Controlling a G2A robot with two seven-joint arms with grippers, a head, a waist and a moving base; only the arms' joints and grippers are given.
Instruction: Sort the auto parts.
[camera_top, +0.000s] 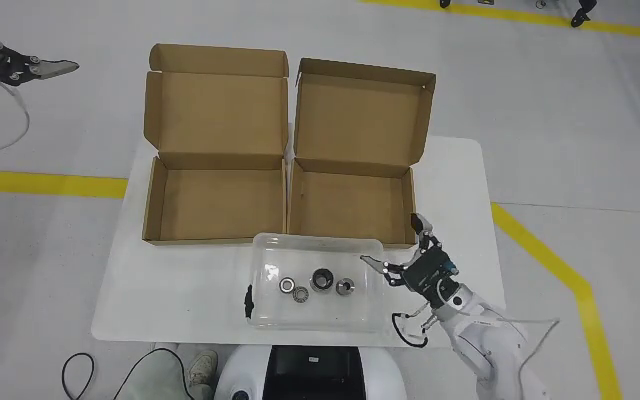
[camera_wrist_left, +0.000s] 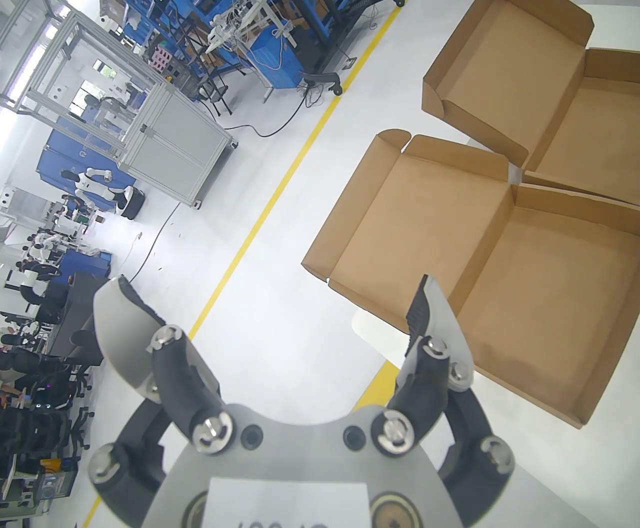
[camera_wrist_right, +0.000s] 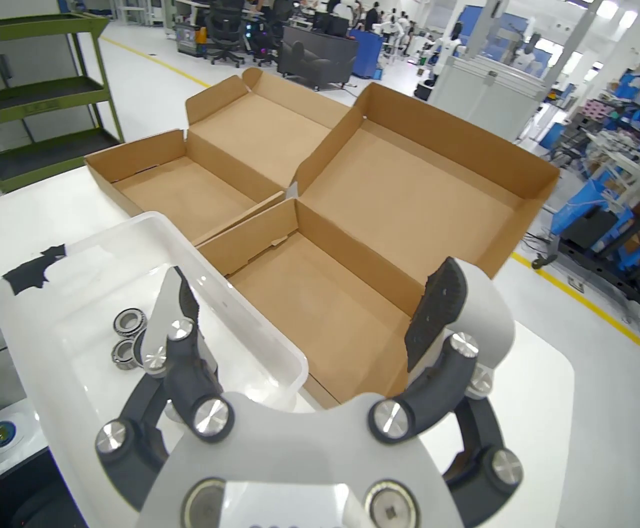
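Small steel bearing rings (camera_wrist_right: 129, 320) in a clear plastic tray (camera_wrist_right: 225, 290) are likely dense and slick; pinch across the rim. The left gripper (camera_wrist_left: 272, 290) and right gripper (camera_wrist_right: 312, 280) both gape wide, empty.

Top view: overhead, looking down, whole table (camera_top: 455, 190) framed.
Left wrist view: raised, off the table's far-left corner, facing the cardboard boxes (camera_wrist_left: 505, 280).
Right wrist view: close above the near-right edge; shares the boxes, adds the clear tray (camera_wrist_right: 240, 306).

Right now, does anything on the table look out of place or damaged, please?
A ragged scrap of black tape clings to the clear bin's end, and one cardboard box sits slightly skewed beside the other box.
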